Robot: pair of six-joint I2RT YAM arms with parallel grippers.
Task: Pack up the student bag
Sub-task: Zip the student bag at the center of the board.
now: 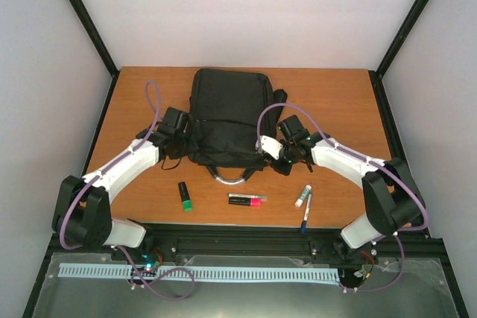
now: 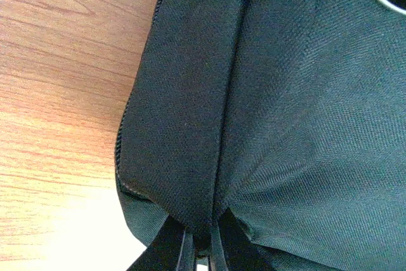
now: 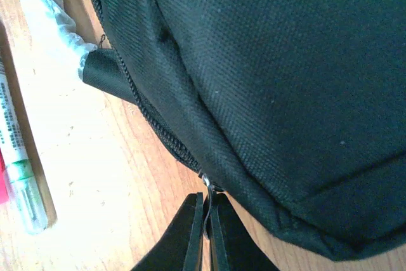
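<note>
Student bag (image 1: 227,113) lies flat mid-table between the arms. Left gripper (image 2: 202,245) pinches a fold of its left side, seemingly anchoring it, while the right gripper (image 3: 206,214) is clamped on the zip pull (image 3: 205,181), likely to draw it open.

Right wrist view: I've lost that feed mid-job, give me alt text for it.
The right claw is shut on a small silver zip pull at the edge of the black student bag, which fills most of the frame. To the left, a white marker with a green band lies on the wooden table.
</note>
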